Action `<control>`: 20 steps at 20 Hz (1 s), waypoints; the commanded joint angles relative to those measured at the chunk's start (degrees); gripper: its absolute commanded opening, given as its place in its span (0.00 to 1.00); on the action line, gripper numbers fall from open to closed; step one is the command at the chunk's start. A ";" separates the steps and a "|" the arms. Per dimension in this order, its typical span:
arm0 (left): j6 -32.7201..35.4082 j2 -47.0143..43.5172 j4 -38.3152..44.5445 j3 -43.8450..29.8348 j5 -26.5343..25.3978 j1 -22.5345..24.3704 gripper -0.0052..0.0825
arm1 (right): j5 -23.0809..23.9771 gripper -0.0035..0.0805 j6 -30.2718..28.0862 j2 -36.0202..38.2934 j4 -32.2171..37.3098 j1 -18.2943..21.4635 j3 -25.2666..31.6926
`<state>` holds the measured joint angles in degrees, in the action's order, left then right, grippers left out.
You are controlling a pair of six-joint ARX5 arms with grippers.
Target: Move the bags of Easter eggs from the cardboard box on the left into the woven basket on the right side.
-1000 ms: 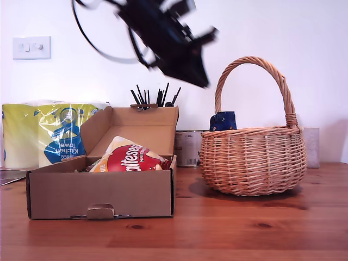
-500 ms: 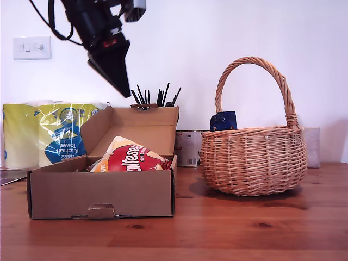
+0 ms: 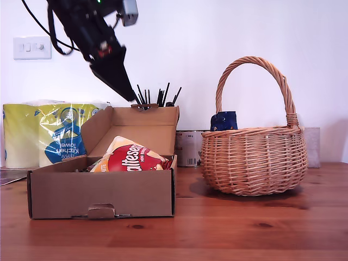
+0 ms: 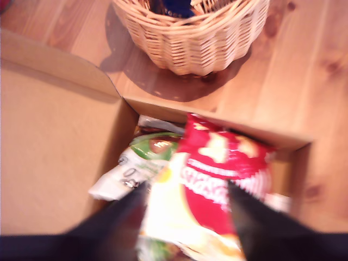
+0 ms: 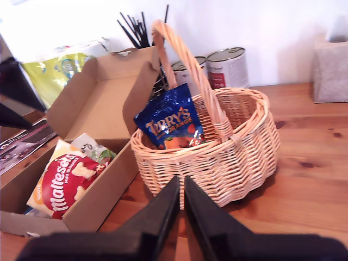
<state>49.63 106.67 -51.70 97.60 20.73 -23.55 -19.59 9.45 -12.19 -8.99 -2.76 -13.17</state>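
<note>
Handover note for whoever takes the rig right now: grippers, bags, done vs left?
My first gripper is open and empty, above the cardboard box, over the red-orange Maltesers bag.
My second gripper is shut and empty, facing the woven basket.
Done: the dark blue bag is in the basket.
Left: the Maltesers bag and at least one pale green-white bag lie in the box. Further bags beneath cannot be ruled out.

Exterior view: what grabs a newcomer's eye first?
The woven basket with its tall arched handle, at the exterior view's right, a dark blue bag peeking over its rim. Then my first end effector, poised above the cardboard box, where the red Maltesers bag lies.
</note>
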 commanded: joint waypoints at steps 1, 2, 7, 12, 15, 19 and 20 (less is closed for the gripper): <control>2.82 3.43 1.92 -0.74 0.24 0.04 0.79 | -1.55 0.03 1.18 -0.02 0.52 -0.24 -0.83; 3.34 4.48 2.60 -0.72 -0.04 0.04 0.79 | -1.55 0.03 1.44 -0.04 0.63 -0.24 -0.83; 3.32 6.97 3.37 -0.74 -0.42 0.09 0.79 | -3.13 0.07 -2.32 -5.25 -2.43 -1.64 -8.15; 2.82 7.02 5.44 -0.74 -0.37 0.09 0.79 | -6.29 0.12 -18.82 -23.61 -15.63 -5.46 -20.72; 2.19 7.02 5.66 -0.74 -0.13 0.09 0.79 | -5.29 0.33 -31.39 -35.15 -16.17 -8.39 -27.43; 0.04 7.02 6.88 -0.74 0.42 0.09 0.79 | -1.95 0.47 -40.98 -47.30 -16.48 -11.37 -35.28; -0.37 7.02 7.02 -0.74 0.61 0.09 0.79 | -1.92 0.50 -43.17 -50.82 -17.55 -12.00 -37.46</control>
<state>49.80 112.99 -44.93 97.60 20.93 -23.46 -21.69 -32.21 -61.04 -26.24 -14.35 -49.80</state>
